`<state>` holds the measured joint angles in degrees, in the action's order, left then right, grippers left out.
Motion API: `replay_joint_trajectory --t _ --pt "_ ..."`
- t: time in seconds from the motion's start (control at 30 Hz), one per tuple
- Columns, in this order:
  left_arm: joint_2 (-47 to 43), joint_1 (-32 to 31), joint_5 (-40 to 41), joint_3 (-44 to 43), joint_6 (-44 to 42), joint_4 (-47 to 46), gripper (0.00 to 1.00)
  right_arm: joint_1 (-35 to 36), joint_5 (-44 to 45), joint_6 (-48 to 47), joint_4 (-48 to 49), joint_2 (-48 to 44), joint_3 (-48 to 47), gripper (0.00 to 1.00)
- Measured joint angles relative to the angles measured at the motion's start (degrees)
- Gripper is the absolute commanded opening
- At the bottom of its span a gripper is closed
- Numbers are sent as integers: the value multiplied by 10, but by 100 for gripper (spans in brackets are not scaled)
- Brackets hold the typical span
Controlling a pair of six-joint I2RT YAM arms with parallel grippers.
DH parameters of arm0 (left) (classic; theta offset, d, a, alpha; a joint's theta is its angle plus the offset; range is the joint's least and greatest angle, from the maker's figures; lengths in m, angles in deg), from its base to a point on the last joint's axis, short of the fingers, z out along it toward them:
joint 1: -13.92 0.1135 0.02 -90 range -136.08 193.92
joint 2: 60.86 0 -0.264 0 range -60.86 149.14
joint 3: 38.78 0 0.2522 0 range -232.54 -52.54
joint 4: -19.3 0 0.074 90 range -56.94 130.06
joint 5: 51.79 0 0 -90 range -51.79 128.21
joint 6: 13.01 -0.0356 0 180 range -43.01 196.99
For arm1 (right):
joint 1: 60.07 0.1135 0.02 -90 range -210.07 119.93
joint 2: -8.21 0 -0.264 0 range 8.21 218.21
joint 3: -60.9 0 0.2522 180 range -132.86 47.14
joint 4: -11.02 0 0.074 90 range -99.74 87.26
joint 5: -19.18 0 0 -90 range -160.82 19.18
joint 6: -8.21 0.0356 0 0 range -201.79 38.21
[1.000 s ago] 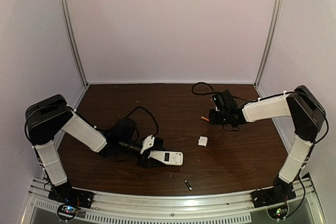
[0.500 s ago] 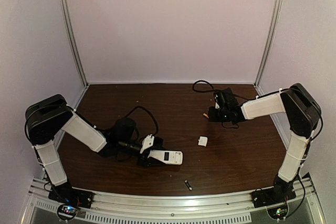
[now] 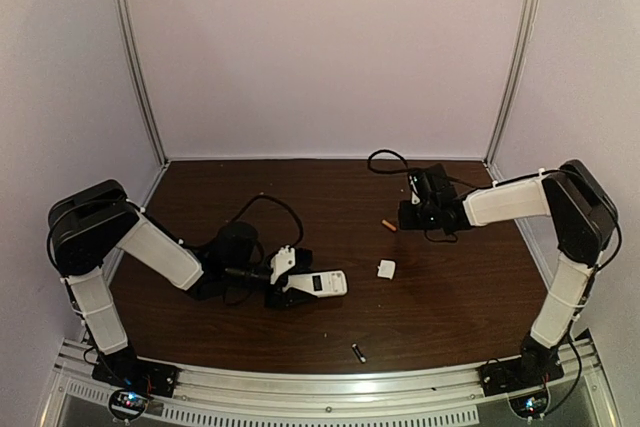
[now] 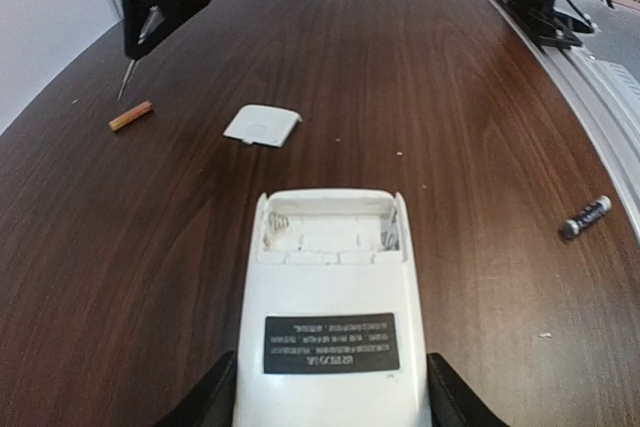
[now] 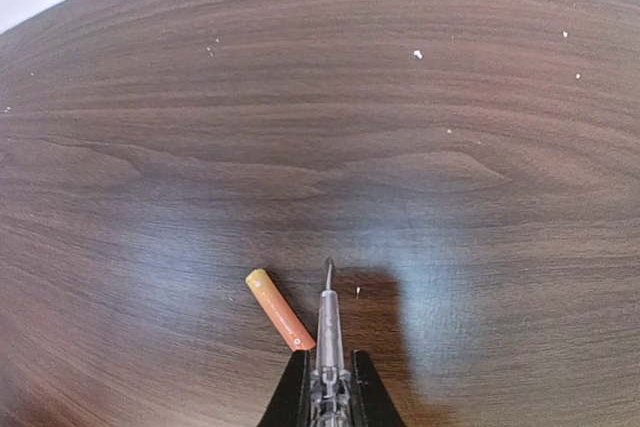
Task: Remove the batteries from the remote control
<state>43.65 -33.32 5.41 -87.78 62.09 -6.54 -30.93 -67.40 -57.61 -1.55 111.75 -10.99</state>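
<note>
Orange battery [image 5: 280,311], just beside right gripper [image 5: 327,383]

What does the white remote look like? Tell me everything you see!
The flat white plastic remote control is back-side up, its near end clamped between the fingers of the left gripper. A black label with tiny white print sits on its back. At the far end its battery compartment is uncovered and empty, a small metal spring in one corner. Below is the dark wooden table.
</note>
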Motion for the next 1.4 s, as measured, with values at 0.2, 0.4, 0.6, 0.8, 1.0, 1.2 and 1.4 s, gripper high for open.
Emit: replay_joint_trajectory --t 0.2,0.4,0.6,0.8,1.0,1.2,1.4 --pt "-2 0 111 13 110 -42 0 1 7 -5 3 -65 21 0" --pt "-35 0 267 56 251 -45 0 26 11 -4 31 -132 72 0" --pt "-91 -1 419 78 365 -12 0 78 28 7 61 -207 147 0" --pt "-119 -14 525 102 436 34 0 145 61 18 71 -259 173 0" --pt "-136 -41 595 105 474 73 0 207 96 30 71 -299 192 0" --pt "-136 -59 636 110 499 82 10 251 131 44 63 -311 195 0" --pt "-135 -67 661 133 525 85 27 285 155 52 61 -304 195 0"
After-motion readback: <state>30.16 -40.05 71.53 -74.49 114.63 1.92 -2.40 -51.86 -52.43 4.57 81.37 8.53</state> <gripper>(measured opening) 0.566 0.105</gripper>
